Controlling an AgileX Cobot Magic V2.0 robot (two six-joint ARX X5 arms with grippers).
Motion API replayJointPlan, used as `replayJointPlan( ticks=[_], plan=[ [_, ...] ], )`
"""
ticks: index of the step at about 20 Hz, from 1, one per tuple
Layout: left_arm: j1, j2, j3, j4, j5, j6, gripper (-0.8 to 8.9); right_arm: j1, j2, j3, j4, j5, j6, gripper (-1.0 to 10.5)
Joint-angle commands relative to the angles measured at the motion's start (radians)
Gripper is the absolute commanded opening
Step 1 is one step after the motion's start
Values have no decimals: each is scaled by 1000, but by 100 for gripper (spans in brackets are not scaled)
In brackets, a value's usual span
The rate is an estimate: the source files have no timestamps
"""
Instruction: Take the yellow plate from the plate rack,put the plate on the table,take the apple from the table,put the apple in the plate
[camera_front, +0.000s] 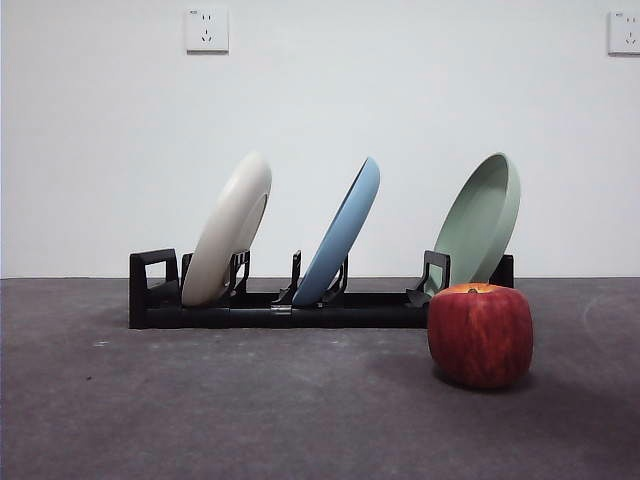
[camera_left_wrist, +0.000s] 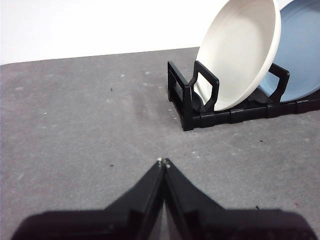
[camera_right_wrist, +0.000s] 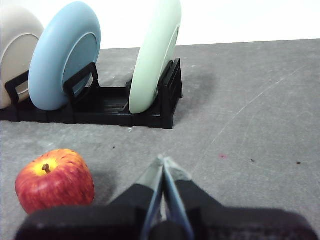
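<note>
Looks like a lab or test bench rather than a lived-in kitchen — bare white wall (camera_front: 320, 120) behind, with two plain wall sockets (camera_front: 206, 30) set high and nothing plugged in. Dark grey matte table (camera_front: 250, 400), mottled and scuffed, bearing only a staged set of props: a black plate rack (camera_front: 270, 310) with three leaning plates — cream yellow plate (camera_front: 228, 230), light blue plate (camera_front: 340, 235), pale green plate (camera_front: 482, 220) — and a lone red apple (camera_front: 480, 335) in front. No cupboards, sink or worktop clutter in view; black robot jaws at the bottom of both wrist views.
</note>
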Motion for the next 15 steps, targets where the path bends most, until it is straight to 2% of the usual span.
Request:
replayJointPlan(
  ticks=[1,5,13,15],
  plan=[
    [3,-3,-14,3,-2,-6,-3,0,0,-11,-10,2,10,2],
    [3,-3,-14,3,0,-7,-3,0,0,-11,-9,2,33,1],
    [3,-3,-14,4,-1,-6,-3,0,0,-11,-9,2,236,1],
    [3,-3,-14,10,-1,-7,-4,0,0,-11,-9,2,256,1]
  ],
)
